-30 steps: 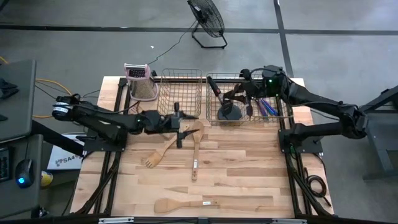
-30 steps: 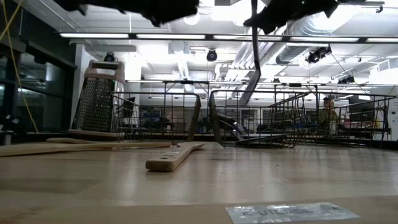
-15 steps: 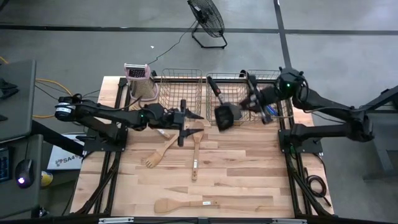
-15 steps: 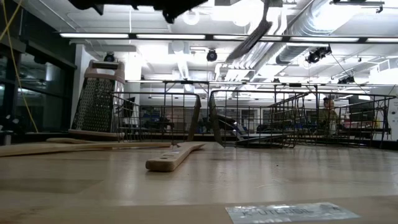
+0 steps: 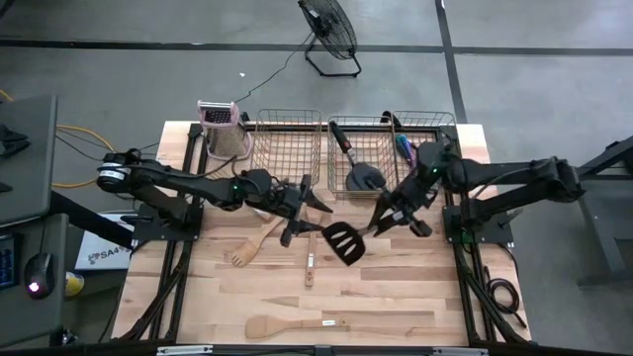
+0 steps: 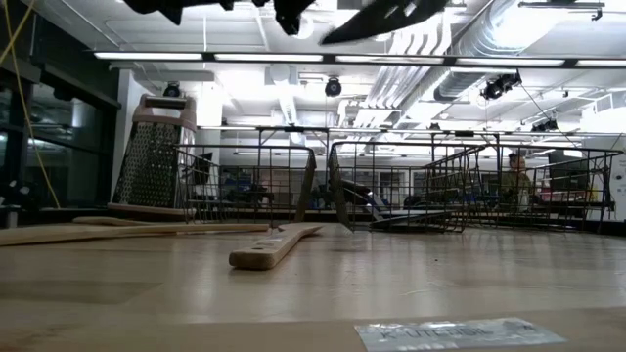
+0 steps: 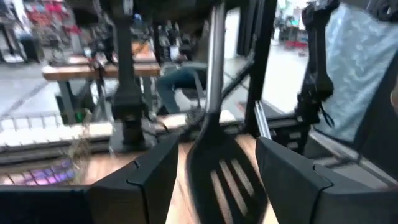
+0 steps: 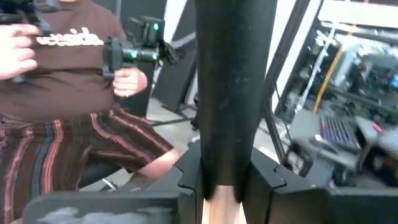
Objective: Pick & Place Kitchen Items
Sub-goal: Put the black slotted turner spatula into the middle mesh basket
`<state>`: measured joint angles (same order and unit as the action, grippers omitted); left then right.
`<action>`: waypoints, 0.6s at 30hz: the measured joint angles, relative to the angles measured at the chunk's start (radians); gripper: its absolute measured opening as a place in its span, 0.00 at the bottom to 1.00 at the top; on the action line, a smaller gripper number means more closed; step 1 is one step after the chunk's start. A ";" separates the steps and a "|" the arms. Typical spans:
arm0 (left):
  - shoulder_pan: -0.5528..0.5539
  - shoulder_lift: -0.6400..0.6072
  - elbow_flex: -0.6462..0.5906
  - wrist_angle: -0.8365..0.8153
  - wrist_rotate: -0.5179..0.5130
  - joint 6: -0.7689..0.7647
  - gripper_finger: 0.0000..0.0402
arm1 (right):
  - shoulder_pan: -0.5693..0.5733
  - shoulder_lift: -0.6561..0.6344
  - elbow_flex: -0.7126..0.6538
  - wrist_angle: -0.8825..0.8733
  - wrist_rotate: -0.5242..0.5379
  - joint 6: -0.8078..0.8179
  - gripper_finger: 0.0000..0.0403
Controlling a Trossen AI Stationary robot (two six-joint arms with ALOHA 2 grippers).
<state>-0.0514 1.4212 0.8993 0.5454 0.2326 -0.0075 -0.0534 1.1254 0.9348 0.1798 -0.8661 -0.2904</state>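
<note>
- The right gripper (image 5: 381,222) is clamped on the handle of a black spatula (image 5: 341,242).
- The spatula hangs in the air over the middle of the table (image 5: 396,297). Its wide slotted end is out in front, near the left gripper (image 5: 302,210).
- The left gripper's fingers (image 7: 149,180) are apart, with nothing in them. The spatula's flat end (image 7: 221,177) shows between them, but they are not touching it.
- The spatula looks light and stiff. It should not bend or break easily.
- Its handle (image 8: 227,93) is smooth and round, so it could slip or turn.
- The handle is the best place to hold, not the thin flat end.
- Wooden spoons (image 5: 252,245) lie on the table below.
</note>
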 joint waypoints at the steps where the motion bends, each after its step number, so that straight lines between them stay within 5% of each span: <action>1: -0.003 0.006 -0.001 -0.010 0.002 -0.001 0.53 | 0.010 0.014 0.000 0.025 0.000 -0.001 0.15; 18: -0.001 0.060 -0.003 -0.128 0.155 -0.176 0.53 | 0.032 0.059 0.000 0.155 -0.051 -0.055 0.15</action>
<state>-0.0528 1.4815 0.8959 0.4169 0.3874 -0.1839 -0.0212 1.1847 0.9348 0.3353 -0.9168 -0.3452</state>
